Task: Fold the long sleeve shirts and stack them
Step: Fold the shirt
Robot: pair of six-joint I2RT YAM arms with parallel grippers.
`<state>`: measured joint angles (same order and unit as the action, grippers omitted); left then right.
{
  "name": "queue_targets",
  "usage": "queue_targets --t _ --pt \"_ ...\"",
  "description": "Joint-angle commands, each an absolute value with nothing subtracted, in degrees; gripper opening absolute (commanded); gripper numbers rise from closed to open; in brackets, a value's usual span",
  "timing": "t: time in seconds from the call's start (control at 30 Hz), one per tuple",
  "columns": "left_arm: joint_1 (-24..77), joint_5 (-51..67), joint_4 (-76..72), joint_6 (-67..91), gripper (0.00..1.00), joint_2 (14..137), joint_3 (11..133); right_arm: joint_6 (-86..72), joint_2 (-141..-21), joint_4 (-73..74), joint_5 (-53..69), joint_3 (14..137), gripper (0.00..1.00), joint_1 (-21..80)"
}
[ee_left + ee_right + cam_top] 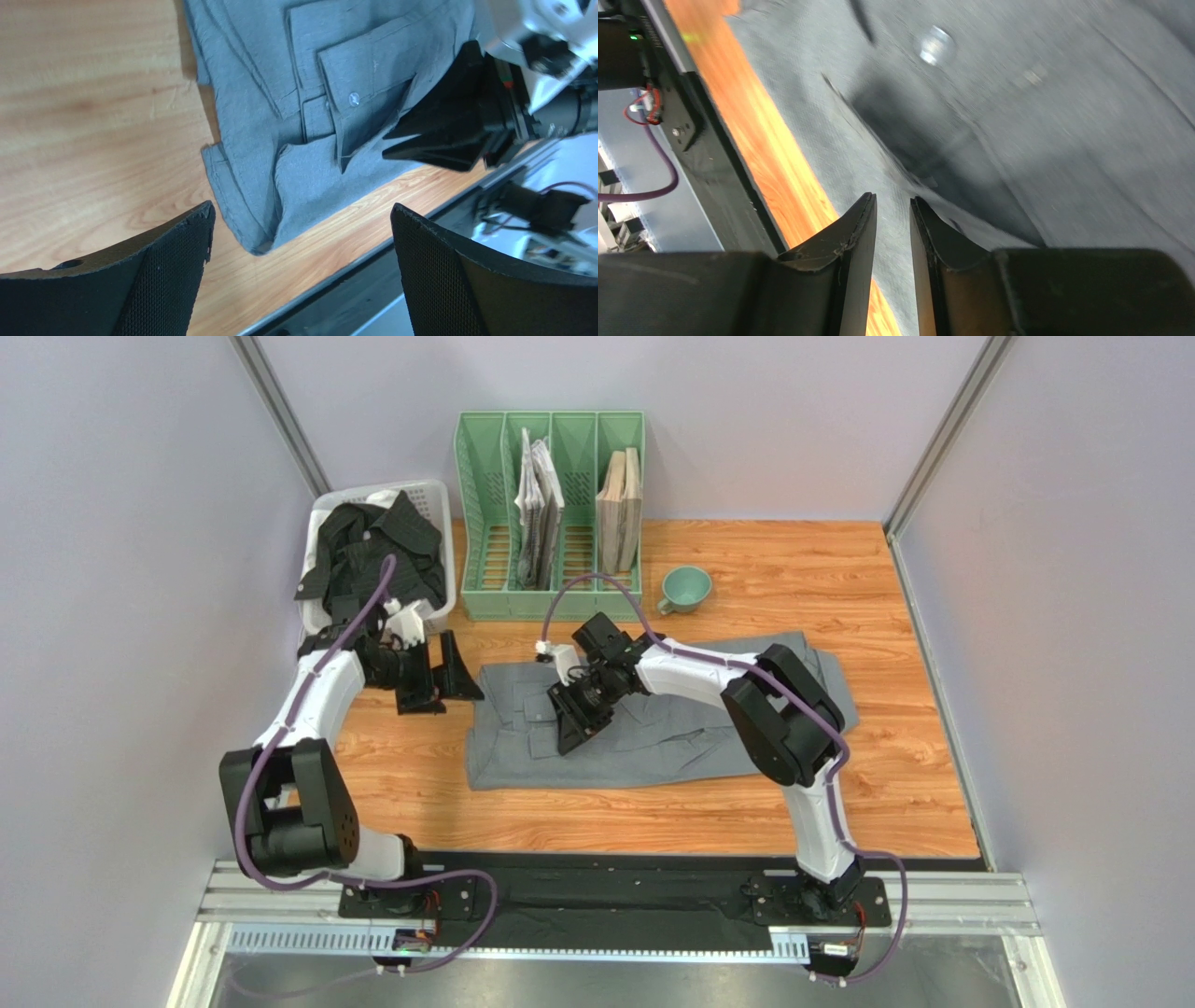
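The mid-grey long sleeve shirt [673, 735] lies partly folded on the wooden table, a buttoned cuff folded onto it [351, 84]. My right gripper [572, 717] hovers low over the shirt's left part; its jaws stand a narrow gap apart with nothing between them [892, 199], only cloth [1053, 140] below. My left gripper [446, 681] is wide open and empty, just left of the shirt's left edge [302, 210]. The black striped shirt [368, 553] is bunched in a white basket at the back left.
The white basket [326, 507] stands behind my left arm. A green slotted file rack [484, 490] with papers stands at the back. A green cup [685, 588] sits right of it, behind the shirt. Grey walls enclose the table.
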<state>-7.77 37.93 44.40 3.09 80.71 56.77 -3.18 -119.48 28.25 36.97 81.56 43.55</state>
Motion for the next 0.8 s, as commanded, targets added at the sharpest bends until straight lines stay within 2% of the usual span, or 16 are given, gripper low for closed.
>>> queue_targets --t 0.0,0.17,0.23,0.4,0.77 --pt "-8.9 42.3 40.6 11.8 0.99 82.8 54.7 -3.9 -116.3 27.6 40.5 85.3 0.31 43.9" --pt "-8.8 38.6 35.3 14.9 0.98 86.2 49.8 -4.7 -110.8 27.2 41.0 83.6 0.40 43.8" --pt "-8.9 37.5 34.2 15.9 0.92 87.9 49.3 -4.3 -112.0 26.5 38.8 83.4 0.40 43.9" --pt "-8.9 34.6 31.7 15.3 0.85 91.5 50.0 -3.3 -116.8 26.4 34.8 85.2 0.39 43.9" --pt "-8.7 33.9 28.7 14.4 0.82 97.6 50.9 -4.1 -124.9 27.2 30.8 89.4 0.38 43.9"
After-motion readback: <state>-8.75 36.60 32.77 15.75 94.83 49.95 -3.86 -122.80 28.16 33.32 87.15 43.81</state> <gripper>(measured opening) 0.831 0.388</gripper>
